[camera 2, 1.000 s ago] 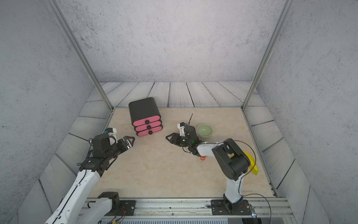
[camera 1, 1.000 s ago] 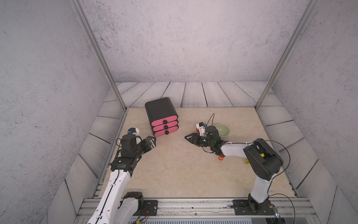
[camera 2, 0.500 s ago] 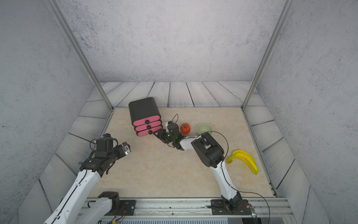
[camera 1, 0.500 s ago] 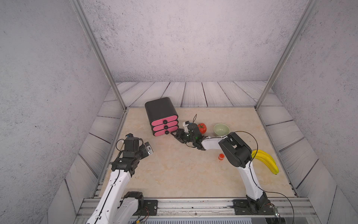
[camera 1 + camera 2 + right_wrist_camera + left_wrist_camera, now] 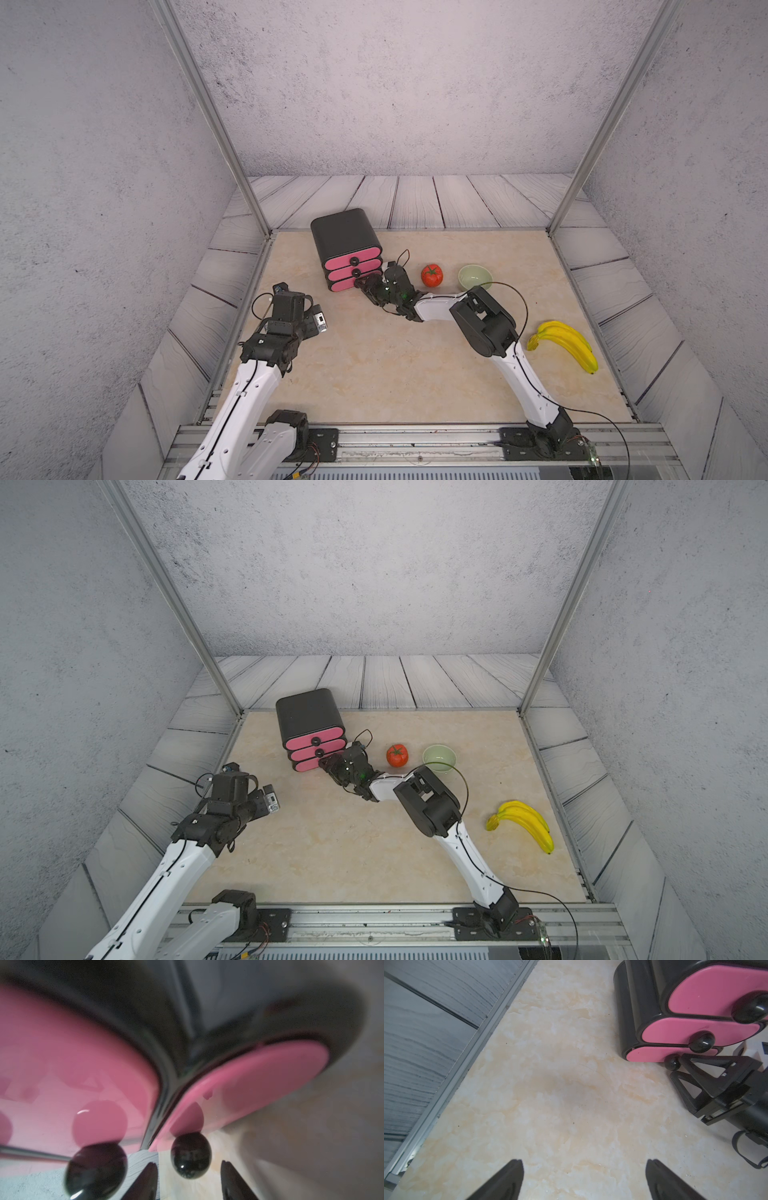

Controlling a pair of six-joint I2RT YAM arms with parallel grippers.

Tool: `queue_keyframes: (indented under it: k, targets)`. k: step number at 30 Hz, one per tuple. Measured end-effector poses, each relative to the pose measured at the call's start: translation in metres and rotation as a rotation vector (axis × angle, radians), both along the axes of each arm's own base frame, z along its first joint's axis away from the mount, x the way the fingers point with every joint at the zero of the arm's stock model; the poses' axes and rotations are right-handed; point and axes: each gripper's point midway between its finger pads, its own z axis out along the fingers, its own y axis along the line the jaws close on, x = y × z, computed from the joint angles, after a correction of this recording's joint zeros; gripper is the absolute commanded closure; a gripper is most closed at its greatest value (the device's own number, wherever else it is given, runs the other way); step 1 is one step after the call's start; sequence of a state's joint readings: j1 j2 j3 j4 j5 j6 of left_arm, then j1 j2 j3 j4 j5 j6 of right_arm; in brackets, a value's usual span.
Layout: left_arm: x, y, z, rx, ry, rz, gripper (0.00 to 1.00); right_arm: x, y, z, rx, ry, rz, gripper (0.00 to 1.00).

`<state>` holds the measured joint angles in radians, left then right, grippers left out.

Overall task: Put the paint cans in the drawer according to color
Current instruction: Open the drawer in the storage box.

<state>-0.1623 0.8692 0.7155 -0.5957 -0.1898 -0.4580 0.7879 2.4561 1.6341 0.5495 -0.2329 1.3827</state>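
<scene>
Nearest us runs a metal rail carrying both arm bases, and beyond it spreads a beige marbled tabletop. The left gripper hangs over bare tabletop near the left edge, its jaws spread wide and empty. A bunch of bananas lies toward the right edge.

Farther in, the right gripper reaches to the foot of the drawer. Its fingers are partly spread on either side of the bottom knob. We see a gap on both sides, so nothing is clamped.

The drawer stands in the far left part of the tabletop. It is a rounded black chest with three stacked pink fronts, each with a glossy round black knob, and all look pushed in. To its right sit a red tomato and a pale green bowl.

Grey planks border the tabletop, metal posts rise from the far corners, and mottled grey walls close us in.
</scene>
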Motion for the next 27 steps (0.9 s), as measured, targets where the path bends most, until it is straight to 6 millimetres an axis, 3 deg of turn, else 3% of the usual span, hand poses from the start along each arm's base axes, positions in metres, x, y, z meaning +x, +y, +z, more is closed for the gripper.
queue_keyframes:
  k: [16, 23, 27]
  targets:
    - [-0.004, -0.006, 0.003, 0.060, 0.013, -0.035, 0.02, 0.018, 0.009, -0.004, 0.060, 0.052, -0.118, 0.54]
    - [-0.004, -0.009, 0.007, 0.070, 0.012, -0.047, 0.01, 0.019, 0.009, -0.001, 0.079, 0.055, -0.137, 0.76]
    - [-0.004, -0.010, 0.010, 0.074, 0.009, -0.056, 0.02, 0.017, 0.006, -0.004, 0.100, 0.048, -0.141, 0.80]
